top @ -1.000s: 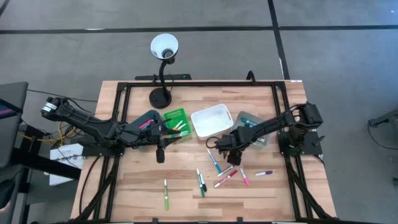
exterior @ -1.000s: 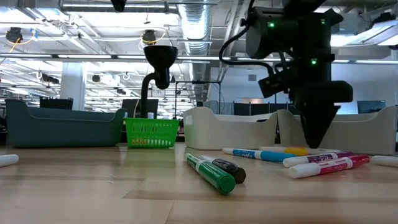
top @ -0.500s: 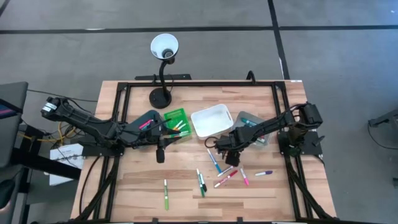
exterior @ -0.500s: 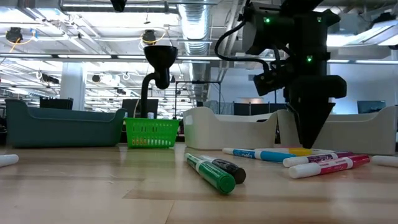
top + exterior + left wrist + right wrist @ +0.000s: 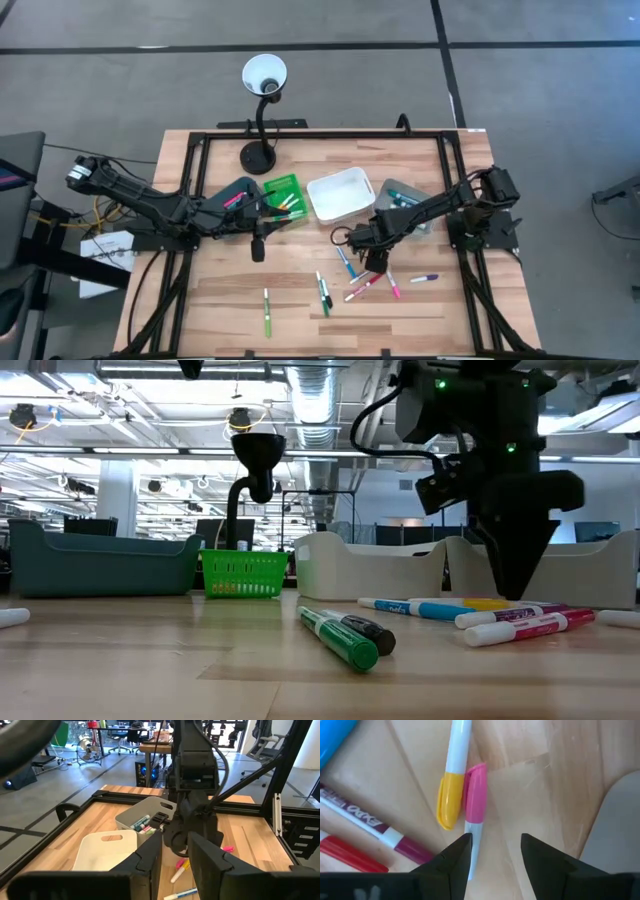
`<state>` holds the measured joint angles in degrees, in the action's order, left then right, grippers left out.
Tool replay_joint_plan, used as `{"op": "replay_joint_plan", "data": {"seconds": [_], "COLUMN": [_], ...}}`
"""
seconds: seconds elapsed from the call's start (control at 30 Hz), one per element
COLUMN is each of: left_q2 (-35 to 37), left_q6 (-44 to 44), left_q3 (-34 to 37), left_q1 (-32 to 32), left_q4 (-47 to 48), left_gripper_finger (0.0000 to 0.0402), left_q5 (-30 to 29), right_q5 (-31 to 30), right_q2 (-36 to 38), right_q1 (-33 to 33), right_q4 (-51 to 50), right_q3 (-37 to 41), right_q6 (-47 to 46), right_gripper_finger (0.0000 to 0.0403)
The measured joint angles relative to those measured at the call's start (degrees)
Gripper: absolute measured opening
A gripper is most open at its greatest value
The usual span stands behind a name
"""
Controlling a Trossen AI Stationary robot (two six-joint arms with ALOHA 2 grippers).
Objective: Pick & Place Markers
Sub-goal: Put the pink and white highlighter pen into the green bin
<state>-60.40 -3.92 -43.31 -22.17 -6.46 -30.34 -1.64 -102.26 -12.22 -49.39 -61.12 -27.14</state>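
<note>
Several markers lie flat on the wooden table: a blue one [image 5: 345,263], a red and pink group [image 5: 364,285], a purple one [image 5: 425,278], a green and black pair [image 5: 323,292] and a green one [image 5: 268,322]. My right gripper [image 5: 375,262] is open and points down low over this cluster [image 5: 522,592]. In its wrist view [image 5: 495,851], a pink-capped marker [image 5: 475,795] and a yellow-capped marker [image 5: 451,795] lie side by side; the pink one's white barrel runs along one finger's inner edge. My left gripper [image 5: 258,244] waits slightly open near the green basket [image 5: 175,865].
Four bins stand in a row at mid-table: a dark teal bin [image 5: 237,194], a green basket [image 5: 283,195], a white bin [image 5: 340,193] and a grey bin [image 5: 405,199] holding markers. A gooseneck lamp [image 5: 262,110] stands behind them. A black frame rings the table.
My right gripper has shifted a little toward the table's near edge over the marker cluster, staying low and pointing down. The markers lie where they were.
</note>
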Motion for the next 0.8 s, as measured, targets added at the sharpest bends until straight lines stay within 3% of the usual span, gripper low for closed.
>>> {"op": "replay_joint_plan", "data": {"seconds": [0.37, 0.8], "left_q2": [0.0, 0.0], "left_q6": [0.0, 0.0], "left_q3": [0.0, 0.0], "left_q1": [0.0, 0.0], "left_q4": [0.0, 0.2], "left_gripper_finger": [0.009, 0.009], "left_q5": [0.0, 0.0], "right_q5": [-1.3, -1.2], "right_q2": [-0.1, -7.6], "right_q1": [-2.6, -3.4], "right_q4": [-3.4, -2.6], "right_q3": [-3.1, -3.6], "right_q6": [-2.8, -2.5], "right_gripper_finger": [0.0166, 0.015]}}
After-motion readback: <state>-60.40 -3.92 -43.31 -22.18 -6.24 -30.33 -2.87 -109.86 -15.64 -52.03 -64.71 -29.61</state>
